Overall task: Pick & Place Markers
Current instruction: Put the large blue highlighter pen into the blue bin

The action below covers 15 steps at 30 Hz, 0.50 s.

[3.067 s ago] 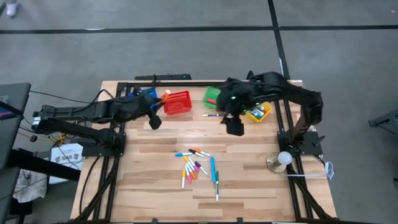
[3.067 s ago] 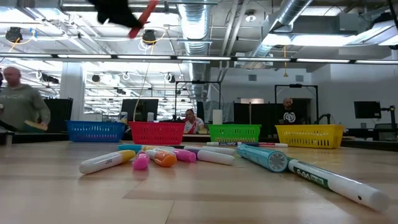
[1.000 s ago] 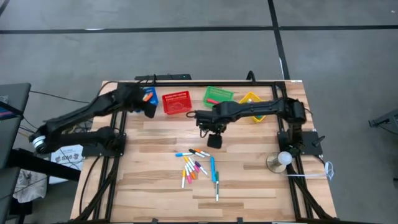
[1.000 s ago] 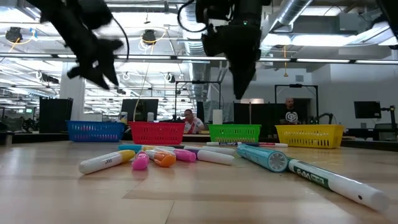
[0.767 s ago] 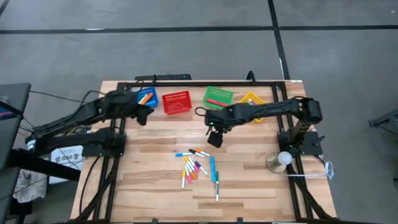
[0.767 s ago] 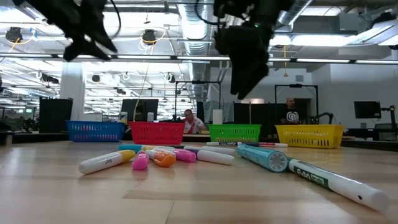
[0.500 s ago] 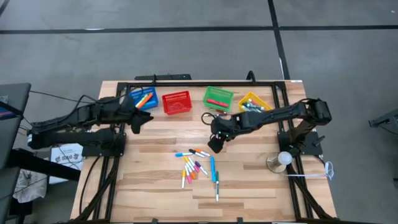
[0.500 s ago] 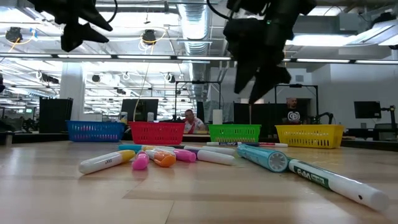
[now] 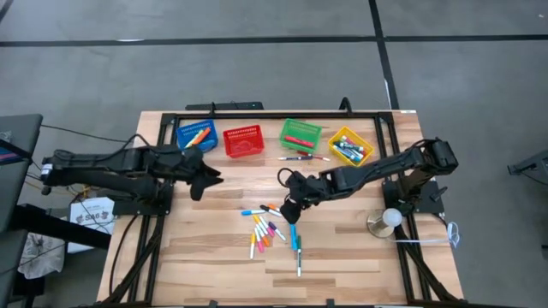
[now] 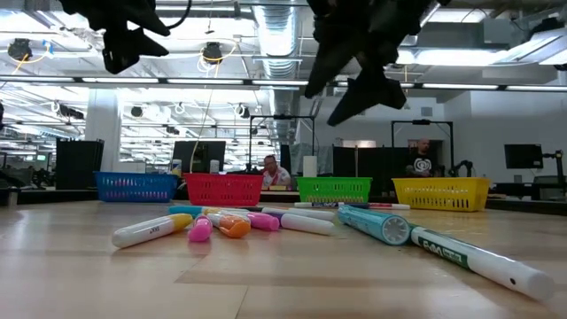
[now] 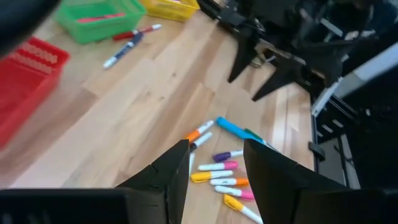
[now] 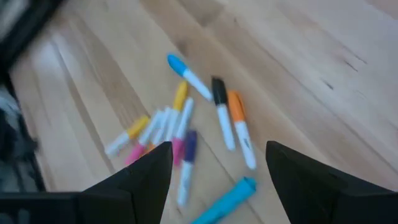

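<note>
The markers [image 9: 271,228] lie in a loose pile on the wooden table's middle, flat on their sides; they also show in the low view [image 10: 232,225] and in both wrist views [image 11: 219,169] [image 12: 186,122]. My right gripper [image 9: 289,208] hovers open just above the pile's far right part, tilted down at it [image 12: 217,149]. My left gripper [image 9: 206,178] hangs open in the air to the left of the pile, aimed toward it [image 11: 214,147]. Neither holds anything.
Blue [image 9: 196,135], red [image 9: 243,139], green [image 9: 300,134] and yellow [image 9: 350,145] baskets stand in a row along the far edge; some hold markers. Two loose markers [image 9: 303,157] lie in front of the green one. A white round object [image 9: 387,220] stands near the right arm's base.
My left gripper has swung from beside the blue basket toward the table's near edge and middle, turning to face the pile. My right gripper has come from in front of the green and yellow baskets toward the near edge, over the markers, rolling as it went. The pile has not moved, but the orange marker my left gripper held is now in the blue basket.
</note>
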Available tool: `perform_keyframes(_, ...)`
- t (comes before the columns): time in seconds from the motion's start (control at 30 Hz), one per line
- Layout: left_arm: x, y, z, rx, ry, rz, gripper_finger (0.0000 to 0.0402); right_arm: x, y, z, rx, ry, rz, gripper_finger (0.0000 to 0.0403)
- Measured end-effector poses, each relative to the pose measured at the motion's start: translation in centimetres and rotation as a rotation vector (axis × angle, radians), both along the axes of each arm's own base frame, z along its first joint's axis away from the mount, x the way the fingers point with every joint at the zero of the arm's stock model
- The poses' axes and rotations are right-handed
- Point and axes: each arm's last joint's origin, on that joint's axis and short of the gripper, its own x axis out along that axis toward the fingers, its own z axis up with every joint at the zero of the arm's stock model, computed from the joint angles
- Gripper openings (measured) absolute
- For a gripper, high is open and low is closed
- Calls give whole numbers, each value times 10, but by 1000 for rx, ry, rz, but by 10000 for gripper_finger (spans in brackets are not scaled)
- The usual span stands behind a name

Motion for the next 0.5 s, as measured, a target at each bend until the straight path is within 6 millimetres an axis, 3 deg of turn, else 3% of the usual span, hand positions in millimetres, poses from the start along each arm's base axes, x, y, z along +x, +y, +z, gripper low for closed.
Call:
perform_keyframes(0.23, 13, -12, -7, 6, 36, -68, 151, 12, 1, 4, 37, -112, -23, 249)
perform_keyframes(0.5, 17, -19, -6, 5, 15, -106, 151, 15, 17, -20, 102, -42, -165, 249)
